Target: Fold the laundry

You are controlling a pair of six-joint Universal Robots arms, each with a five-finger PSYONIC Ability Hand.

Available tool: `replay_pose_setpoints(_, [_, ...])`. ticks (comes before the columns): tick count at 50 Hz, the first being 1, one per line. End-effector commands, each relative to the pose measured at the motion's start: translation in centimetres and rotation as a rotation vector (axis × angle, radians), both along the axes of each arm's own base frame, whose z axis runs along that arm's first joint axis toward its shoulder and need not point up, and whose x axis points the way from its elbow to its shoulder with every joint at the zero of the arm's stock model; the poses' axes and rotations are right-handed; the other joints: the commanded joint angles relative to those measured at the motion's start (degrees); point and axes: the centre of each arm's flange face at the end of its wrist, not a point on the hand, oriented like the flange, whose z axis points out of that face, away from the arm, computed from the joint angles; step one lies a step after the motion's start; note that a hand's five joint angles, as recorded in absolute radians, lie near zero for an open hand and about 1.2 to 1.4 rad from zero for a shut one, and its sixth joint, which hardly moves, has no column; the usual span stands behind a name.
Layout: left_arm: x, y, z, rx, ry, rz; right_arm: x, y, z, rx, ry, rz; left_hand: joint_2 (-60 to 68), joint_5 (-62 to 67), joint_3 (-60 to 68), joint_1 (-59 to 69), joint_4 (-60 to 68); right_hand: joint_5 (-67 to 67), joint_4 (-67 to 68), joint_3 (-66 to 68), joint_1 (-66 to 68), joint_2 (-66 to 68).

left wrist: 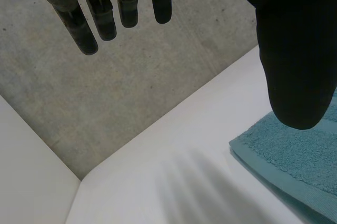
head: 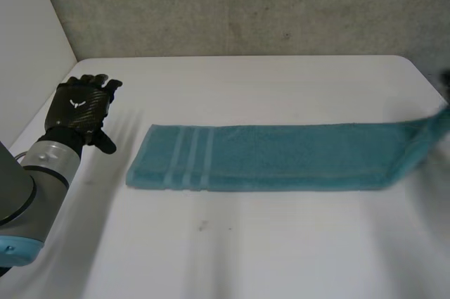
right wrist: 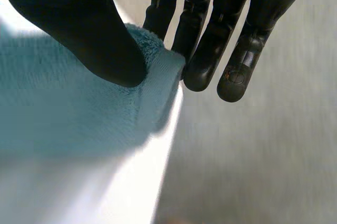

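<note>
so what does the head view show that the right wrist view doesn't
Head view: the teal towel lying as a long strip, pale stripes near one end, and the left robot hand open beside that end, apart from it. Right wrist view: the right robot hand pinching the towel's hemmed edge between thumb and fingers. Both: the towel and the white table.

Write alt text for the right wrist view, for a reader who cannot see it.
The right hand pinches the hemmed end of a teal towel between its thumb and fingers. The white table lies beneath the towel, its edge close to the fingertips.
</note>
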Motion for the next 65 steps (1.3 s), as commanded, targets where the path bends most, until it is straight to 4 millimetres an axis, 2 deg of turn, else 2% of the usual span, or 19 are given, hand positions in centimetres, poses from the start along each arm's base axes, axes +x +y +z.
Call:
replay_pose_setpoints(1, [0.6,-0.3,0.5,-0.015,0.005,0.02,19.0,6.1,5.0,-0.17,-0.094,0.481,-0.86,-1.53,-1.47,-0.96,-1.01,13.71,11.72,12.43,25.38,13.14])
replay_pose_setpoints(4, [0.6,-0.3,0.6,-0.018,0.006,0.023,24.3,8.7,4.1,-0.186,-0.101,0.625,-0.86,-1.53,-1.47,-0.96,-1.01,13.71,11.72,12.43,25.38,13.14])
replay_pose_setpoints(5, [0.7,-0.3,0.7,-0.019,0.006,0.023,27.6,10.6,3.5,-0.203,-0.115,0.716,-0.86,-1.53,-1.47,-0.96,-1.01,13.71,11.72,12.43,25.38,13.14])
replay_pose_setpoints(9, [0.8,-0.4,0.6,-0.018,0.006,0.029,33.2,14.5,1.2,-0.206,-0.131,0.867,-0.86,-1.53,-1.47,-0.96,-1.01,13.71,11.72,12.43,25.38,13.14])
replay_pose_setpoints(14, [0.9,-0.5,0.5,-0.013,0.006,0.032,37.8,18.3,-3.4,-0.155,-0.121,1.007,-0.86,-1.53,-1.47,-0.96,-1.01,13.71,11.72,12.43,25.38,13.14])
replay_pose_setpoints(20, [1.0,-0.5,0.4,-0.008,0.006,0.032,39.6,21.4,-7.4,-0.082,-0.099,1.088,-1.03,-1.7,-1.64,-1.13,-1.18,12.61,10.61,11.32,24.28,12.04])
replay_pose_setpoints(21, [1.0,-0.5,0.4,-0.008,0.006,0.032,39.5,21.3,-7.6,-0.071,-0.099,1.072,-1.03,-1.7,-1.64,-1.13,-1.18,-5.06,-7.05,-6.34,6.61,-5.63])
replay_pose_setpoints(23, [1.0,-0.5,0.3,-0.005,0.005,0.03,39.3,21.3,-7.4,-0.072,-0.1,1.06,-1.03,-1.7,-1.64,-1.13,-1.18,-24.65,-26.65,-25.94,-12.98,-25.22])
replay_pose_setpoints(24, [1.0,-0.5,0.3,-0.005,0.005,0.03,39.0,20.9,-7.1,-0.074,-0.1,1.026,-0.86,-1.53,-1.48,-0.96,-1.01,-41.57,-43.56,-42.85,-29.9,-42.14])
replay_pose_setpoints(25, [0.8,-0.4,0.3,-0.004,0.005,0.024,39.0,20.9,-7.1,-0.074,-0.1,1.026,-1.03,-1.7,-1.64,-1.13,-1.18,-41.74,-43.73,-43.02,-30.07,-42.31])
replay_pose_setpoints(27, [0.6,-0.3,0.4,-0.007,0.005,0.017,38.0,20.2,-5.6,-0.081,-0.109,0.948,-1.03,-1.7,-1.64,-1.13,-1.18,-56.29,-58.28,-57.57,-44.62,-56.86])
replay_pose_setpoints(29, [0.4,-0.3,0.4,-0.008,0.006,0.007,36.4,19.5,-3.1,-0.093,-0.137,0.867,-1.2,-1.87,-1.81,-1.3,-1.35,-56.29,-58.28,-57.57,-44.62,-56.86])
replay_pose_setpoints(34, [-1.1,0.4,0.7,-0.019,0.005,-0.043,31.1,15.8,-0.4,-0.053,-0.225,0.7,-1.03,-1.7,-1.64,-1.13,-1.18,-56.29,-58.28,-57.57,-44.62,-56.86])
replay_pose_setpoints(36, [-3.0,1.3,0.3,-0.013,0.001,-0.106,28.6,15.0,-0.2,-0.001,-0.258,0.633,-0.86,-1.53,-1.48,-0.96,-1.01,-56.29,-58.28,-57.57,-44.62,-56.86])
replay_pose_setpoints(40, [-5.5,2.5,-0.5,0.003,-0.006,-0.186,25.4,14.4,-1.0,0.095,-0.27,0.555,-0.86,-1.53,-1.47,-0.96,-1.01,-56.29,-58.28,-57.57,-44.62,-56.86])
replay_pose_setpoints(44, [-6.9,2.6,-1.4,0.02,-0.017,-0.226,21.4,13.5,-3.6,0.248,-0.278,0.476,-0.36,-1.03,-0.97,-0.46,-0.51,-56.29,-58.28,-57.57,-44.62,-56.86])
replay_pose_setpoints(51, [-8.2,2.3,-3.2,0.103,-0.049,-0.254,18.1,13.2,-6.2,0.366,-0.349,0.411,10.72,10.05,10.11,10.62,10.57,-53.01,-55.01,-54.3,-41.34,-53.58])
replay_pose_setpoints(58, [-8.0,2.3,-4.0,0.176,-0.074,-0.254,17.1,13.6,-7.6,0.394,-0.355,0.381,25.03,24.36,24.42,24.93,24.88,-52.84,-54.83,-54.12,-41.17,-53.41])
replay_pose_setpoints(65, [-7.9,2.1,-4.9,0.205,-0.083,-0.248,16.5,13.8,-7.5,0.363,-0.361,0.375,26.55,25.88,25.94,26.45,26.4,-50.49,-52.48,-51.77,-38.82,-51.06])
